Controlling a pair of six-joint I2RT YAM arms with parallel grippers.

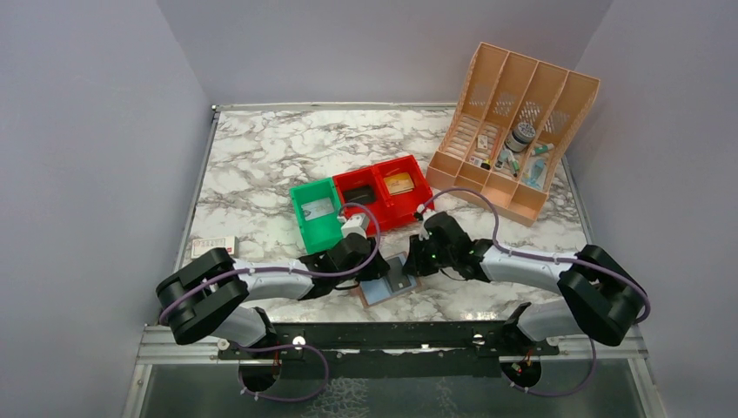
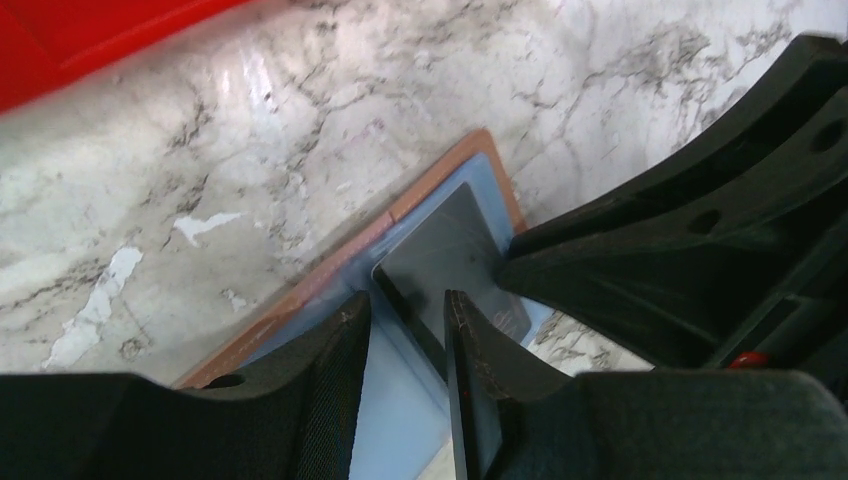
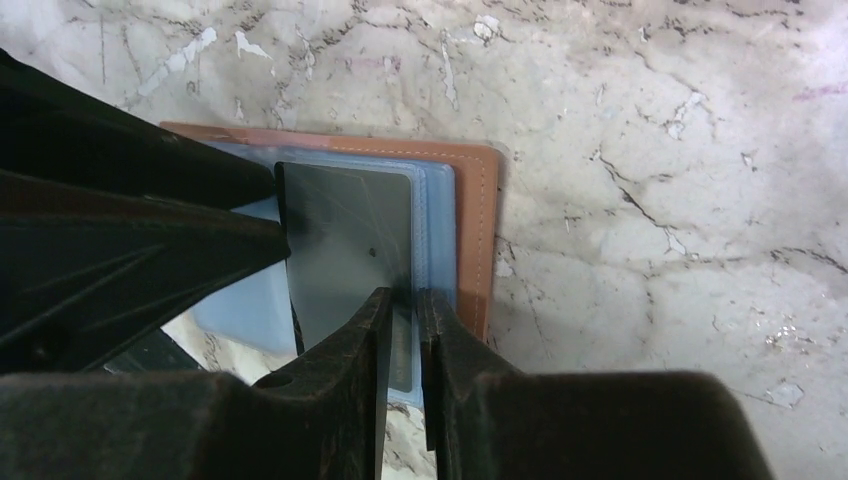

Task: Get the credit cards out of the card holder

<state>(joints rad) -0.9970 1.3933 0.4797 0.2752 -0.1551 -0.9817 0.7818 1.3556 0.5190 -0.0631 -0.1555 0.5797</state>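
The brownish-pink card holder (image 1: 372, 294) lies open on the marble between my two grippers. A dark grey card (image 1: 398, 271) rests on its pale blue pocket panel. In the left wrist view the holder (image 2: 395, 410) and the card (image 2: 450, 250) sit under my left gripper (image 2: 405, 315), which is open and straddles the card's near edge. My left gripper (image 1: 380, 266) is at the holder's left. My right gripper (image 3: 402, 305) is part open over the pocket panel edge of the holder (image 3: 475, 230), beside the card (image 3: 345, 240). A yellow-gold card (image 1: 399, 184) lies in the red bin.
The red bin (image 1: 424, 187) and the green bin (image 1: 305, 228) stand just behind the grippers. The peach slotted organizer (image 1: 513, 113) with small items is at the back right. A small white box (image 1: 213, 246) lies at the left table edge.
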